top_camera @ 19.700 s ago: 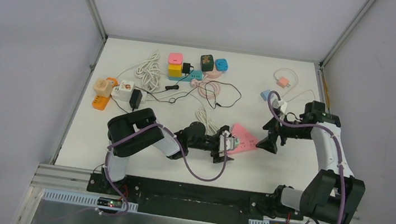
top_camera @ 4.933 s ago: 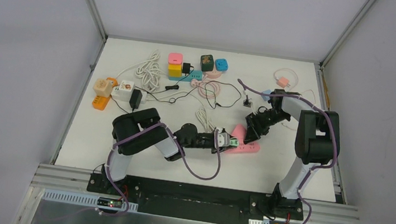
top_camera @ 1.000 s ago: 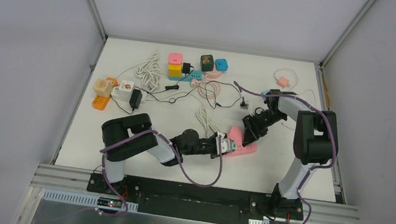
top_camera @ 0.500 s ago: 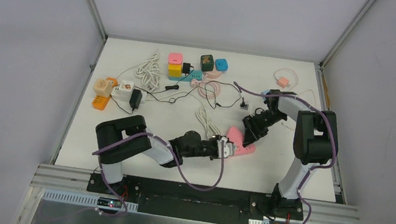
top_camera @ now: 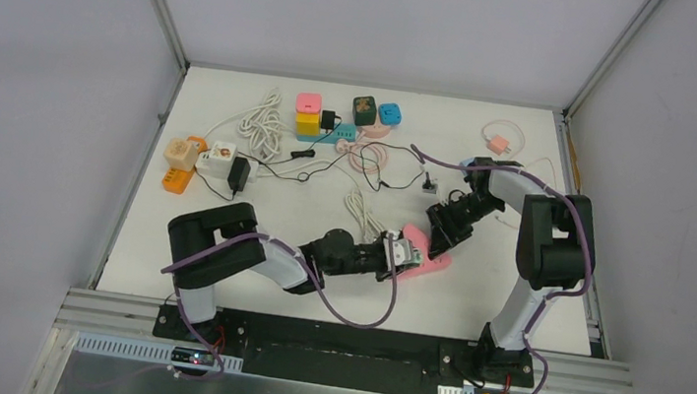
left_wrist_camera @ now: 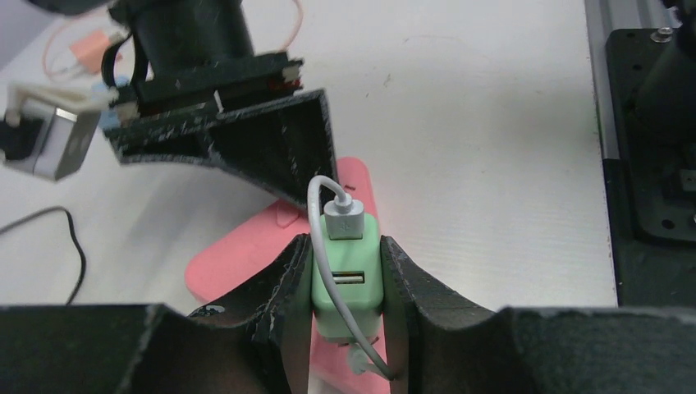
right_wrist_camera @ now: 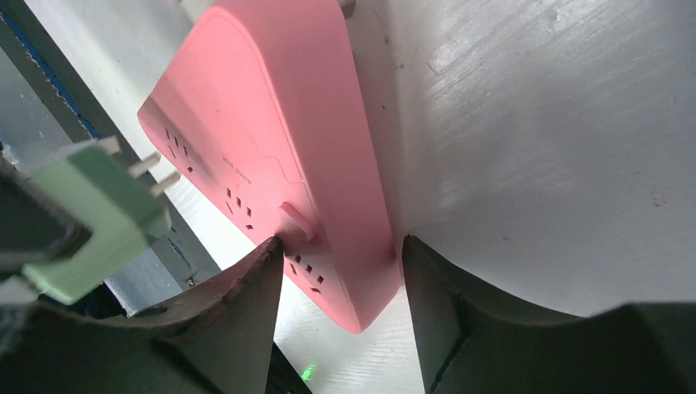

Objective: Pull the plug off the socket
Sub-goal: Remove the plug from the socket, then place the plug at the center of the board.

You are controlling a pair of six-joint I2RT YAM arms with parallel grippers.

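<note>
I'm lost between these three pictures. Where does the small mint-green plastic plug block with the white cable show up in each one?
Top external: the mint-green plug block sits just below centre, by the left side of the pink power strip.
Left wrist: lower centre, clamped in the left gripper.
Right wrist: far left, prongs bare, clear of the strip.
Shared landmark: the pink power strip, visible in all three.

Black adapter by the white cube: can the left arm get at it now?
Probably not yet: the left gripper is shut on the green plug and must release it first. The black adapter itself lies uncovered, with nothing on top of it.
</note>
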